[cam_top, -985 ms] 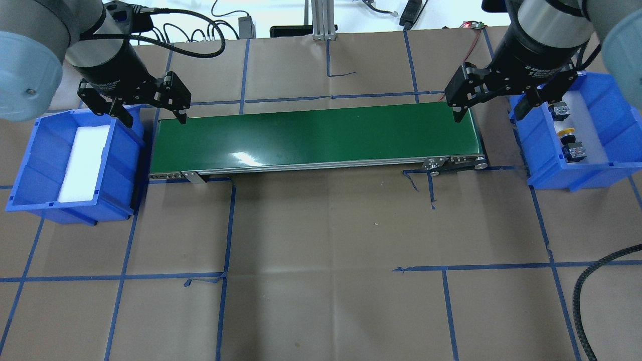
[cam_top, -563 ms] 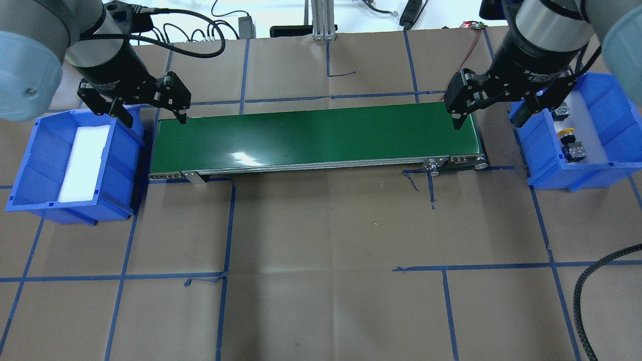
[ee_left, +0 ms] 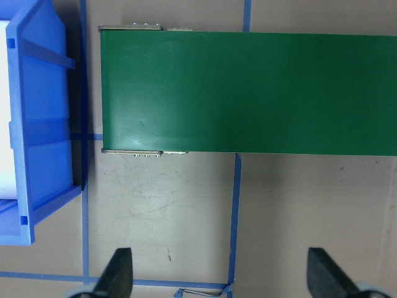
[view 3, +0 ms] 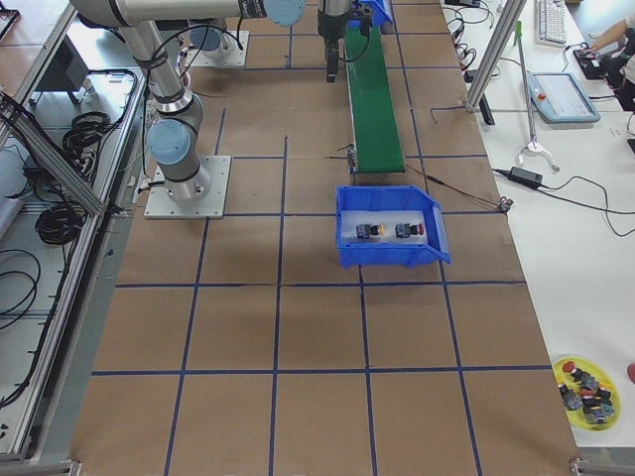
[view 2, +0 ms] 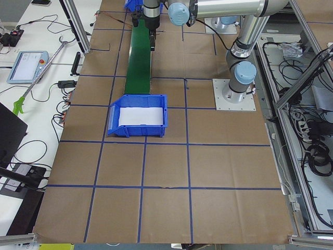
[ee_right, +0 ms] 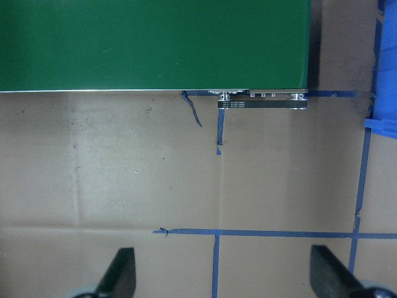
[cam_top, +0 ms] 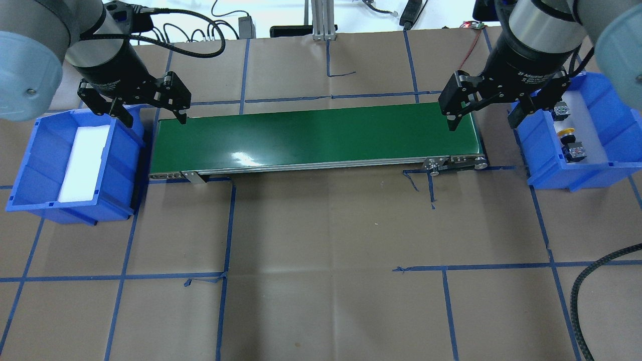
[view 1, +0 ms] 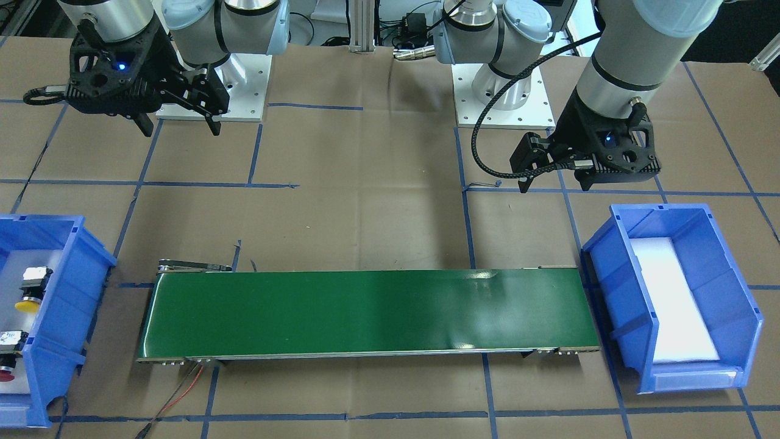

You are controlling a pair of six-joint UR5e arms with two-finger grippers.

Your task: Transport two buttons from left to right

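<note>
From across the table you see both buttons lying in the right bin (view 1: pixel 67 259) at that view's left edge. The yellow-capped button (view 1: pixel 30 291) is nearer the robot and the red-capped button (view 1: pixel 7 356) lies just beyond it. The right gripper (view 1: pixel 180 125) hangs over the paper-covered table (view 1: pixel 365 213) on the robot's side of the conveyor belt (view 1: pixel 365 314), its fingers spread wide with nothing between them. The left gripper (view 1: pixel 554 183) hangs the same way, fingers wide apart, on the robot's side of the left bin (view 1: pixel 615 244), which holds a white foam pad (view 1: pixel 670 305)

From overhead, you find one right finger above the belt's right end and the other above the right bin's near wall. The red cap is hidden behind that wrist, so only the button's body shows. The left fingers straddle the gap between the left bin and the belt

In the left side view the left bin sits just off the belt's near end. In the right side view the two buttons lie side by side in their bin. In both, the fingers are too small to judge

Each wrist view shows you two fingertips at the bottom corners, far apart, with only table between them and a belt end above
</note>
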